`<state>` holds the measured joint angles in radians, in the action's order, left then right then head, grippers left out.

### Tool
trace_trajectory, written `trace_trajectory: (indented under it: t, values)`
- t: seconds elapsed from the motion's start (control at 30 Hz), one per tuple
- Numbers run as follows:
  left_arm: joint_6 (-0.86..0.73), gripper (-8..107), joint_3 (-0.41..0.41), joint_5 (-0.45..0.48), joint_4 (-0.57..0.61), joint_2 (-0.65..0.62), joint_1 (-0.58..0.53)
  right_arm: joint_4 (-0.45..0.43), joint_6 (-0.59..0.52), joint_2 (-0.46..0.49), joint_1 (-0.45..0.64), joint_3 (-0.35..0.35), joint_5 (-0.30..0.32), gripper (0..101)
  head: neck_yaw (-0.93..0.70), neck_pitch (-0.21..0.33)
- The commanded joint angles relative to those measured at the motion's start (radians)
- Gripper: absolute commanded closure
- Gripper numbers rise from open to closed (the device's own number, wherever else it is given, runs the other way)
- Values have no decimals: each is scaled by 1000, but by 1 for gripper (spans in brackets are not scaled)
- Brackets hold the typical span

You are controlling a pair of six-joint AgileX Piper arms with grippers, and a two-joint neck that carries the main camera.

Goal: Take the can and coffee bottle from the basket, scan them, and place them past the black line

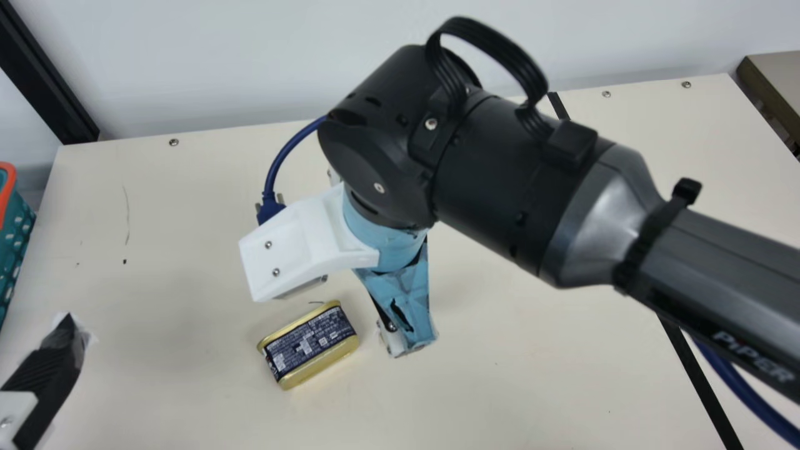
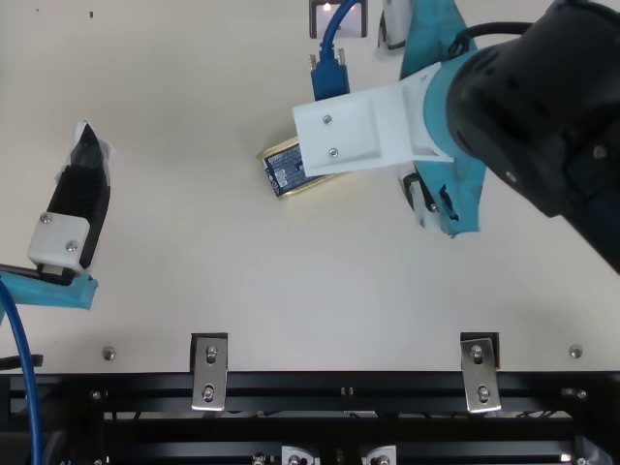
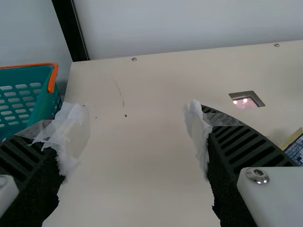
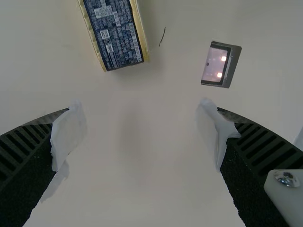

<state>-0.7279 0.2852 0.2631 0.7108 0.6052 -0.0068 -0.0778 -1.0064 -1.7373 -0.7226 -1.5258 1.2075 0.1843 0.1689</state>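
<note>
While the can (image 1: 307,345) lies label up on the cream table (image 1: 187,400), low and just left of centre in the main view, the right gripper (image 1: 400,303) hangs just to the picture right of it. Its two fingers stand wide apart in the right wrist view, nothing between them; the can is near, beyond their tips. At the main view's lower left is the left gripper (image 2: 79,199), also spread wide and holding nothing. A teal basket (image 1: 14,240) with an orange rim sits at the left edge, and the black line (image 1: 700,382) runs down the right side. The scanner window (image 4: 215,65) glows pink at upper right in the right wrist view.
</note>
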Motion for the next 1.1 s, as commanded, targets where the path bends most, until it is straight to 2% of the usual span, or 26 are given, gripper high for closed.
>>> trace_trajectory:
  t: [0.0, 0.23, 0.6, 1.07]
  values:
    - [0, 9, 0, 0, 0, 0, 0, 8, 0, -6, -3, 3, -12, 0, 6, 7]
    - [0, 9, 0, 0, 0, 0, 0, 31, -36, -43, -37, 29, -78, 0, 6, 7]
    - [0, 9, 0, 0, 0, 0, 0, 116, -88, -105, -95, 37, -163, 0, 6, 7]
    - [0, 9, 0, 0, 0, 0, 0, 125, -117, -179, -101, 29, -201, 0, 6, 7]
